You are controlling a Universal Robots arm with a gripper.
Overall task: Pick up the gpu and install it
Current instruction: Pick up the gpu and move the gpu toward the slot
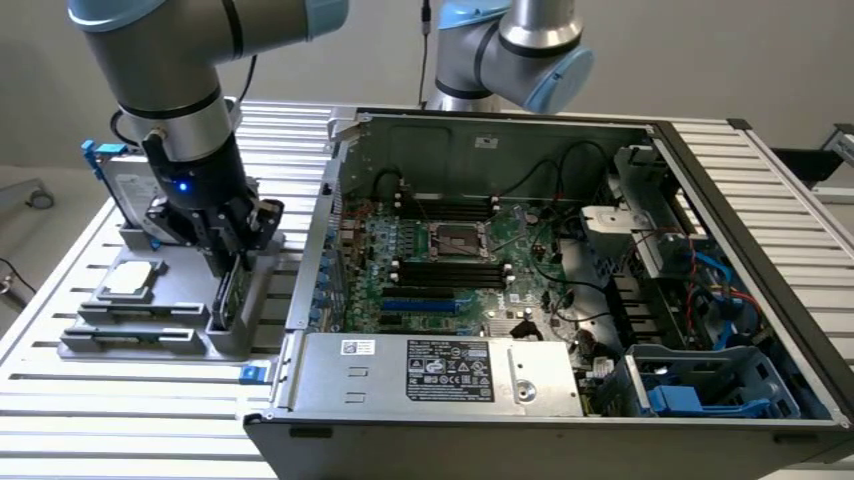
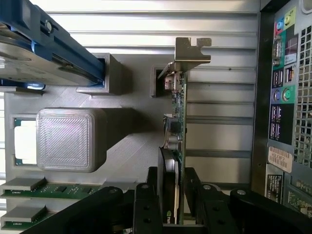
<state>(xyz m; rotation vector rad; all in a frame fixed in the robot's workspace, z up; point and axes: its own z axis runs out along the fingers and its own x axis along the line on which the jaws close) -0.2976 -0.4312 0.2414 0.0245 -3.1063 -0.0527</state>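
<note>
The gpu (image 1: 228, 295) stands on edge in a slot of the grey holder (image 1: 147, 345) at the exterior view's left, beside the open computer case (image 1: 441, 380). My gripper (image 1: 227, 262) reaches straight down onto its upper edge. In the wrist view the gpu (image 2: 178, 112) shows as a thin green board with a black cooler and a metal end bracket (image 2: 191, 52). My gripper (image 2: 171, 187) straddles it, and the black fingers (image 2: 146, 197) are closing on both of its faces. The card still sits in its slot.
The holder also carries a silver hard drive with blue rails (image 1: 123, 185), a silver square chip (image 1: 130, 279) and memory sticks (image 2: 29, 187). The case's motherboard (image 1: 447, 270) lies exposed, with cables at its right. A second arm (image 1: 514, 45) stands behind the case.
</note>
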